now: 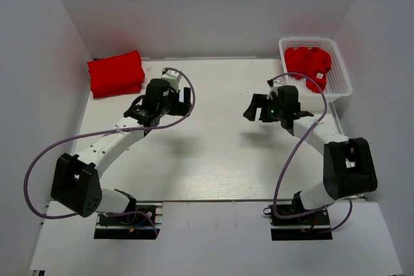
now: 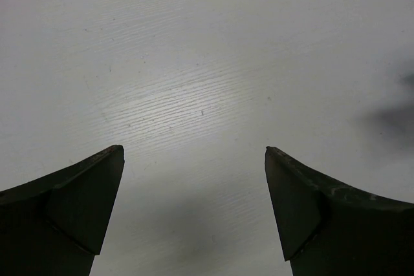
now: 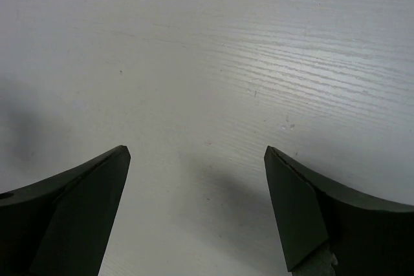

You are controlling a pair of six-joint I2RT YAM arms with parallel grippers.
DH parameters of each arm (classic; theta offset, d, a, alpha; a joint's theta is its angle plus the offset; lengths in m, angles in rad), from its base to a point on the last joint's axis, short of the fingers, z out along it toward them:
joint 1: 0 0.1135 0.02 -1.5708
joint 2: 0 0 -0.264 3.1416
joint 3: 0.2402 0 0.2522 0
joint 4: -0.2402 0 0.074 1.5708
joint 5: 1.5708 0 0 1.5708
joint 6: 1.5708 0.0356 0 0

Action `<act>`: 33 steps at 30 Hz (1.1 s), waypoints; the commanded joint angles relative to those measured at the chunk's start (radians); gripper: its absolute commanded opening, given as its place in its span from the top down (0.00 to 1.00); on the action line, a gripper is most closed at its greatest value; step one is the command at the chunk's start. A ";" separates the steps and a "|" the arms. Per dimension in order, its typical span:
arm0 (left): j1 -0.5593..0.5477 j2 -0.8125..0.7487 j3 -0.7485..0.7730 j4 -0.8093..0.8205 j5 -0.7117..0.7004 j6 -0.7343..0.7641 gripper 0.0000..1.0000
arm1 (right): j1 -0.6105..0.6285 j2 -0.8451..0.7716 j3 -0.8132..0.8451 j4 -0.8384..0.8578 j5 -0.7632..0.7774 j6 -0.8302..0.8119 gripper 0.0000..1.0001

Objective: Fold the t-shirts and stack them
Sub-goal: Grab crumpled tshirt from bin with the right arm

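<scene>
Watching both wrist feeds now, and the white wood-grain table (image 2: 194, 63) fills each one: a matte surface with fine parallel grain lines, a few tiny specks, and soft shadows.

The left gripper (image 2: 194, 150) hangs over that bare surface with its 2 dark, wedge-shaped fingers (image 2: 84, 198) spread wide, nothing between them. The right gripper (image 3: 197, 150) reads the same for me: smooth black tapered fingers (image 3: 304, 205) wide apart, only table grain in the gap.

From the top camera, the left gripper (image 1: 160, 103) sits over the far-left part of the table and the right gripper (image 1: 277, 109) over the far-right part. Each hovers apart from the cloth.

The folded bright red cloth t-shirts (image 1: 115, 74) lie in the far left corner as a soft, roughly rectangular pile with rounded edges and a fold line along the near side. I cannot tell how many are in it.

Over at the far right corner stands the white rectangular plastic mesh basket (image 1: 309, 41), with thin lattice walls and a flared rim. Inside it sit crumpled bright red cloth t-shirts (image 1: 308, 61), bunched and wrinkled in a loose heap. A small white neck label (image 1: 319, 77) shows near the basket's near side.

Glossy purple cables (image 1: 39, 153) loop beside each of the 2 white-and-black arms.
</scene>
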 commanded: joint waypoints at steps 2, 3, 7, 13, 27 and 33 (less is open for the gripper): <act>-0.003 -0.057 -0.008 0.022 0.004 0.011 0.00 | -0.002 -0.007 0.044 0.118 -0.071 -0.042 0.10; 0.006 -0.048 0.001 0.022 0.004 0.011 0.00 | -0.005 0.009 0.060 0.157 -0.088 -0.041 0.10; 0.006 -0.039 0.011 0.022 0.014 0.022 0.00 | -0.009 0.119 0.291 0.042 -0.118 -0.062 0.10; 0.015 -0.019 0.053 -0.018 -0.040 0.033 0.00 | -0.070 0.299 0.598 -0.017 0.014 -0.054 0.10; 0.015 0.102 0.100 0.023 -0.077 0.069 0.00 | -0.326 0.832 1.291 -0.280 0.293 0.047 0.10; 0.024 0.245 0.225 0.032 -0.043 0.088 0.00 | -0.407 0.999 1.416 -0.150 0.278 0.088 0.10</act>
